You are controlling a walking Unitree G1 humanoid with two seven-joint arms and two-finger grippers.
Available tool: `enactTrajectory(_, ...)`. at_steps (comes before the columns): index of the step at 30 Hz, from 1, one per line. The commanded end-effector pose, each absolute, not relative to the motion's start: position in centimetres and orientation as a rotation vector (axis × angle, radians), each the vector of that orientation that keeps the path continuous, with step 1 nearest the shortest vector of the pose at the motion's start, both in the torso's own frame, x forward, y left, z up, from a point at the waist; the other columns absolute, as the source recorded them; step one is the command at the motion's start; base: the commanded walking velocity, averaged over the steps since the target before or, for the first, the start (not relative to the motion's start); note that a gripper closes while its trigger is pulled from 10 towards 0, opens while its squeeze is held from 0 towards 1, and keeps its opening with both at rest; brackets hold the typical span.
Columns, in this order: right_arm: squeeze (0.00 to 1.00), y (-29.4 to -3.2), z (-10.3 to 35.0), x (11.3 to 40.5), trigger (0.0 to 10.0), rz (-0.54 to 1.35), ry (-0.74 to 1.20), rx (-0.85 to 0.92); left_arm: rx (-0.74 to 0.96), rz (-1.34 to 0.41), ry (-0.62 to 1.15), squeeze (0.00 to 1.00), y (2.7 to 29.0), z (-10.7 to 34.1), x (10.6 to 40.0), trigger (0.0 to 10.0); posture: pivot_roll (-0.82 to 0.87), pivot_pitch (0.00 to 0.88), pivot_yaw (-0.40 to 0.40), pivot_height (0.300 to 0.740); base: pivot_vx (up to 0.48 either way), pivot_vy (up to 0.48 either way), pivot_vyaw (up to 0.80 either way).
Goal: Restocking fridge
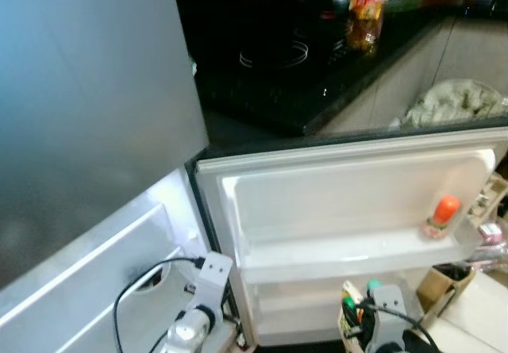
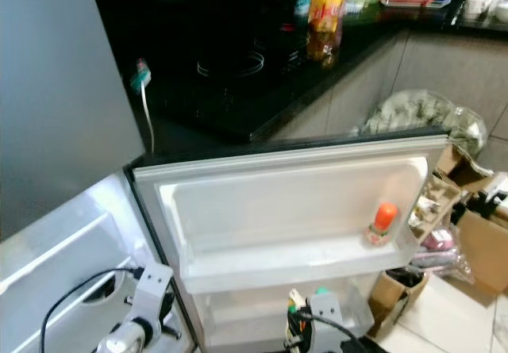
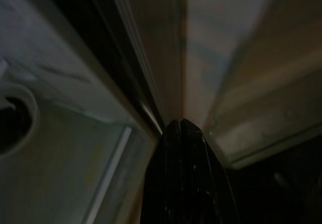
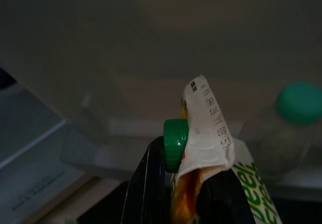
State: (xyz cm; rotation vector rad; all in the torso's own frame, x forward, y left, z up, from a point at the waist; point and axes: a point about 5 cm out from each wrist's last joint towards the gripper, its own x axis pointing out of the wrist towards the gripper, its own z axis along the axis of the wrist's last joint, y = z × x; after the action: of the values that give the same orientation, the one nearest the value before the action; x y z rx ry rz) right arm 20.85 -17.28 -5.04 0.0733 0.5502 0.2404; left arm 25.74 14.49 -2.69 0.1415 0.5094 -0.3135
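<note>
A: Entry — right tool (image 4: 183,183)?
B: Clamped on a carton (image 4: 206,148) with a green cap (image 4: 176,144); the cap sits just past the tip of one black finger (image 4: 146,183), the carton's folded top with a printed date stands between the fingers. The carton is low in front of the open fridge door (image 2: 302,202).
A: What lies ahead of it?
B: The door's lower shelf (image 2: 270,305), pale and dim. Just beside the carton, a clear bottle with a green lid (image 4: 301,103) stands on that shelf.
A: Left tool (image 3: 182,133)?
B: Fingers pressed together, nothing between them. The tip points into the seam where the door meets the fridge body — white liner on either side.
A: Anything else on the door?
B: An orange-capped bottle (image 2: 383,222) on the upper shelf, well off to the right tool's far side. Beyond the door, a black surface (image 2: 238,91) carries a yellow bottle (image 2: 325,20).
</note>
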Motion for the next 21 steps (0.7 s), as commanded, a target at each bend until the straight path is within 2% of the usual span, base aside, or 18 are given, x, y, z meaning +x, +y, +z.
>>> enactTrajectory(1,0.00,-16.9,-5.1,20.7,10.0,0.240,0.552,0.098,0.156,-0.306,0.524,0.00,15.1,-3.0,25.3,10.0,-0.08,0.070,0.075,0.626,0.000,0.000,0.00)
enactTrajectory(9,0.00,-17.0,-4.7,20.6,10.0,0.247,0.510,0.116,0.155,-0.314,0.520,0.00,15.0,-3.0,25.3,10.0,-0.08,0.073,0.076,0.626,0.000,0.000,0.00)
enactTrajectory(16,0.00,-16.3,-3.4,20.9,10.0,0.347,0.434,0.239,0.137,-0.327,0.504,0.00,14.9,-2.8,25.3,10.0,-0.08,0.073,0.076,0.626,0.000,0.000,0.00)
enactTrajectory(21,0.00,-16.3,-0.7,21.2,10.0,0.438,0.342,0.483,0.124,-0.337,0.502,0.00,14.9,-2.8,25.2,10.0,-0.07,0.091,0.074,0.626,0.000,0.000,0.00)
